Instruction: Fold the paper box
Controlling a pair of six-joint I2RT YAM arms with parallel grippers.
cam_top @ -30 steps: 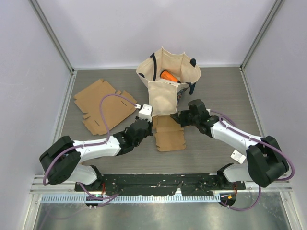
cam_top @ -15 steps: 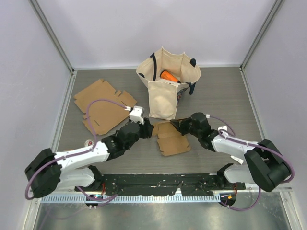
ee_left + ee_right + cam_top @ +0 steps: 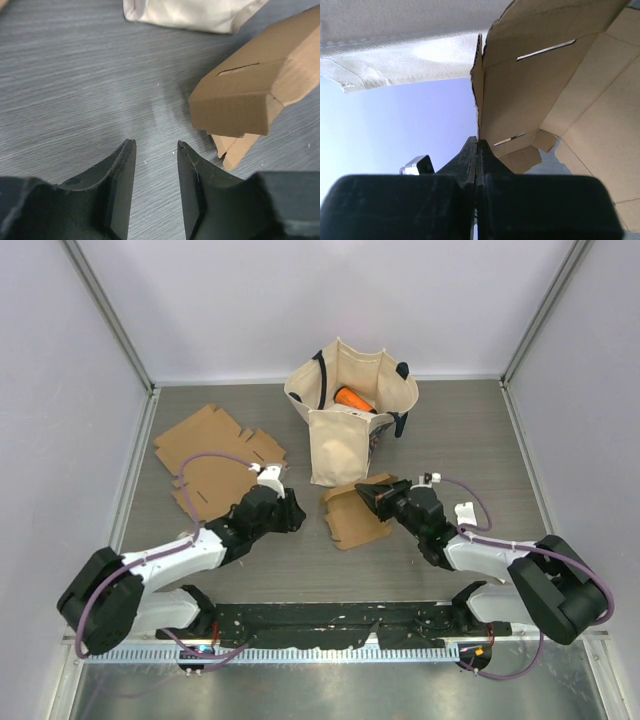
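A brown paper box [image 3: 355, 512], partly folded, sits on the grey table in front of the canvas bag; it also shows in the left wrist view [image 3: 250, 95] and the right wrist view [image 3: 555, 100]. My right gripper [image 3: 375, 496] is shut on the box's right edge and tilts that side up; in the right wrist view [image 3: 478, 142] the jaws pinch a thin cardboard wall. My left gripper [image 3: 293, 516] is open and empty, low over the table just left of the box, apart from it [image 3: 155, 145].
A cream canvas bag [image 3: 348, 410] with an orange object [image 3: 352, 399] inside stands behind the box. A second flat cardboard blank [image 3: 212, 460] lies at the back left. Metal frame posts and white walls ring the table.
My left gripper has pulled back left off the box and now hangs open beside it. My right gripper has stayed nearly in place, still gripping the box and lifting its right side.
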